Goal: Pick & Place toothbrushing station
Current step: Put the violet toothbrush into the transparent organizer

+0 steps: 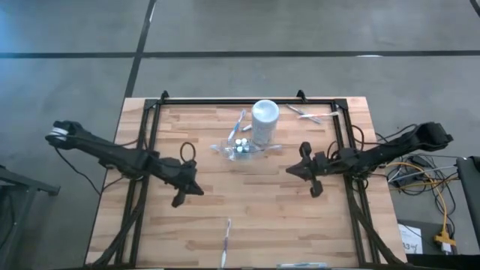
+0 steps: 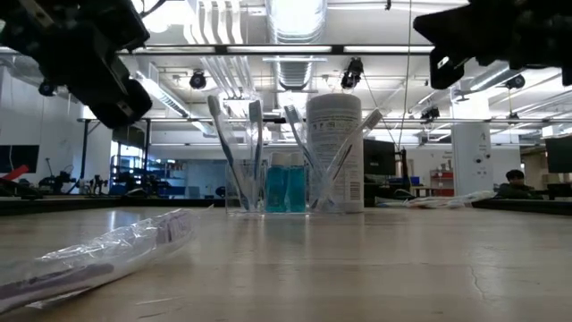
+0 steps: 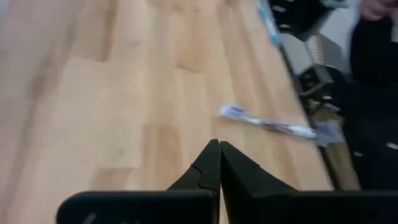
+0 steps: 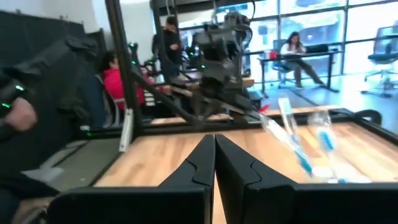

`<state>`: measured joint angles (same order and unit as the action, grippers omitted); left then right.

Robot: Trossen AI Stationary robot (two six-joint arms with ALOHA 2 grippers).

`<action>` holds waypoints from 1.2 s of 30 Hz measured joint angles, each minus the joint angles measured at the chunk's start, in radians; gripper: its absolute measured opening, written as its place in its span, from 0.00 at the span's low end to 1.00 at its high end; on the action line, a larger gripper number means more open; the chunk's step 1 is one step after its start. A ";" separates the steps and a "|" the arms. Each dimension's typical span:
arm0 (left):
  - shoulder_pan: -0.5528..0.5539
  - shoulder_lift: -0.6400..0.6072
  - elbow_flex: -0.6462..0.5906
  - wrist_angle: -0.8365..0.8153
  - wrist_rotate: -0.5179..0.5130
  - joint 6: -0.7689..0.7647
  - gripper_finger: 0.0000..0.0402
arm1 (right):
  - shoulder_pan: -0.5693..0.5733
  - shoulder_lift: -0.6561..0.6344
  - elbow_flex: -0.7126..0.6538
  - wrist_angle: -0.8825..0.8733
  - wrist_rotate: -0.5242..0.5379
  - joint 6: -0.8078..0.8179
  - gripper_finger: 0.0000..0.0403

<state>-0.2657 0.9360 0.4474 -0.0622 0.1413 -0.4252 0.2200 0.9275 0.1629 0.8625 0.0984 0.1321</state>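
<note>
Hovering w/ both fingers pinched, empty: left gripper [image 1: 182, 196], right gripper [image 1: 310, 182]. Holder [image 1: 238, 147] + cup [image 1: 265, 122] between, beyond tips. Wrapped brush [image 1: 226, 241] near left gripper; thin, flat, likely slips or skids.

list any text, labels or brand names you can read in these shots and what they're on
None can be read.
white cup: rows of small dark print on its side, too small and blurred to read.
teal tubes in the clear holder: no legible label.
wrapped toothbrush near the front edge: purple markings inside the plastic, not readable.
Papers by the table's right side: faint marks, too small to read.
</note>
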 joint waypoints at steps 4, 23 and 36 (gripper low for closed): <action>-0.076 0.061 0.038 0.004 -0.054 -0.022 0.01 | -0.030 0.030 -0.024 0.063 -0.005 -0.056 0.02; -0.370 0.571 0.434 -0.101 -0.366 -0.653 0.15 | -0.179 -0.039 -0.004 -0.070 -0.172 -0.056 0.02; -0.360 0.997 1.051 -0.634 -0.365 -0.955 0.32 | -0.179 -0.125 -0.007 -0.224 -0.334 -0.022 0.02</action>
<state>-0.6254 1.9329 1.4987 -0.6961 -0.2232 -1.3804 0.0410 0.8028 0.1560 0.6387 -0.2352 0.1097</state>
